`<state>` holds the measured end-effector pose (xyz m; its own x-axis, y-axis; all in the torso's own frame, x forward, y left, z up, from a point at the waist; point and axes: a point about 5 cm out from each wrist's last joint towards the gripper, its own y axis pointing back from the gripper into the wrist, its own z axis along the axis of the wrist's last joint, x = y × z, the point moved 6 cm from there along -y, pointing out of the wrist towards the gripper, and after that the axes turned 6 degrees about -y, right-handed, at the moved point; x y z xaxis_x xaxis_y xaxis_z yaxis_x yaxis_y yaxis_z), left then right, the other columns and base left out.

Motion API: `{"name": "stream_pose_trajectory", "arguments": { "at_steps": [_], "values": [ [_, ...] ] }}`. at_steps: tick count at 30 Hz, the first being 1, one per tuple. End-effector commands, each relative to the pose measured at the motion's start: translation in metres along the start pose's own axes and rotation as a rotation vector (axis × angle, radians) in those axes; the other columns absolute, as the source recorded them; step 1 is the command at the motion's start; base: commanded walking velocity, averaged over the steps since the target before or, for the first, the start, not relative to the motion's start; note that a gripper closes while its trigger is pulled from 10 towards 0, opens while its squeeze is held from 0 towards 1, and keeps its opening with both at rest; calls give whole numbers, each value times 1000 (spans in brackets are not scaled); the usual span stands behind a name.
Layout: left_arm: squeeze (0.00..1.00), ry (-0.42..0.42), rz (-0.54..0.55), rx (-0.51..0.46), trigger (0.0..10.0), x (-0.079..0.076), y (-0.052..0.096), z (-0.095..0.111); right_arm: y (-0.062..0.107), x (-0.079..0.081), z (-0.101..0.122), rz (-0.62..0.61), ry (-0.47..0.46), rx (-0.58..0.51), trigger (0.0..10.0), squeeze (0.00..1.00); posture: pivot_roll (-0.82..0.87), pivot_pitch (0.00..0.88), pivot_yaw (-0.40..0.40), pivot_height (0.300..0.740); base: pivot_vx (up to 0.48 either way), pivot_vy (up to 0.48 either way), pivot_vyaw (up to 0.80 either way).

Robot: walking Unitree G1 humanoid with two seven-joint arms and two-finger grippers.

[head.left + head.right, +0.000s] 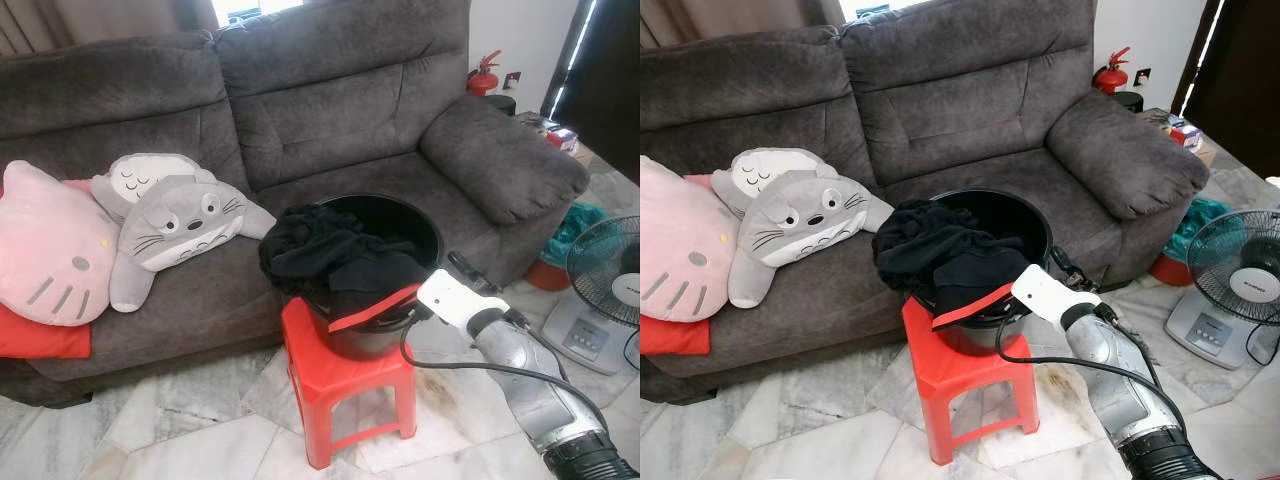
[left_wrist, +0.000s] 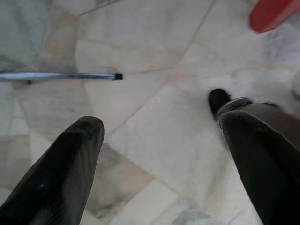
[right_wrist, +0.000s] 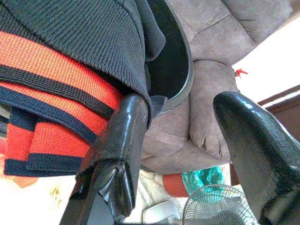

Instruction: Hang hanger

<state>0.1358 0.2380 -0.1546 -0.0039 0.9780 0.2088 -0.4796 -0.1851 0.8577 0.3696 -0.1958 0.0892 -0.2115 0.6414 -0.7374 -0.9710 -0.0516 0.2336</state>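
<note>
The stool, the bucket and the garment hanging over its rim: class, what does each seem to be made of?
Stool: glossy red moulded plastic, by its sheen.
Bucket: smooth black plastic, probably; thin shiny rim.
Garment: knitted fabric, dark with red bands; visible ribbed stitches.

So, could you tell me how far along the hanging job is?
Nothing looks done. The right gripper is open at the rim of the black bucket on the red stool, by the dark clothes. Picking and hanging remain; the left gripper is moving above the floor.
</note>
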Motion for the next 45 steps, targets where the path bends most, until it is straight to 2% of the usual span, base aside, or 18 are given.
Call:
{"name": "stream_pose_trajectory", "arguments": {
  "at_steps": [1, 6, 9, 12, 15, 18, 21, 25, 26, 28, 45],
  "values": [
    [0, 11, 6, 18, 10000, 6, 2, -9, -4, -3, 5, -19, -21, -14, 10000, 0, -284, 0, 131, 740, 0, 0, 0],
    [0, 8, -2, 16, 10000, -4, 3, -10, -8, -4, 8, -28, -47, -22, 10000, 0, -285, 0, 132, 740, 0, 0, 0],
    [0, 8, -5, 15, 10000, -4, 3, -10, -8, -4, 8, -30, -48, -22, 10000, 0, -285, 0, 132, 740, 0, 0, 0],
    [0, -2, -23, -2, 10000, -30, 0, 4, -17, -3, 24, 5, -213, -69, 10000, 0, -284, 0, 132, 740, 0, 0, 0],
    [0, -1, -21, -7, 10000, -29, -1, 8, -20, -3, 27, 14, -216, -73, 10000, 0, -278, 0, 132, 740, 0, 0, 0],
    [0, 1, -7, -7, 10000, -16, -3, 10, -24, -1, 16, 24, -213, -3, 10000, 0, -278, 0, 134, 740, 0, 0, 0],
    [0, 0, 1, -4, 10000, -8, -3, 9, -26, 0, 12, 25, -225, 10, 10000, 0, -275, 0, 135, 740, 0, 0, 0],
    [0, -2, 5, -3, 10000, -5, -2, 8, -27, 4, 13, 58, -262, 10, 10000, 0, -276, 0, 135, 740, 0, 0, 0],
    [0, -4, 4, -3, 10000, -6, -2, 8, -28, 4, 13, 59, -264, 7, 8588, 0, -276, 0, 135, 740, 0, 0, 0],
    [0, -7, 1, -3, 10000, -10, -2, 9, -29, 5, 14, 67, -260, 1, 0, 0, -274, 0, 137, 740, 0, 0, 0],
    [0, -14, 5, 12, 10000, -12, -1, 1, -33, 9, 27, 84, -267, -51, 0, 0, -268, 0, 139, 740, 0, 0, 0]
  ]
}}
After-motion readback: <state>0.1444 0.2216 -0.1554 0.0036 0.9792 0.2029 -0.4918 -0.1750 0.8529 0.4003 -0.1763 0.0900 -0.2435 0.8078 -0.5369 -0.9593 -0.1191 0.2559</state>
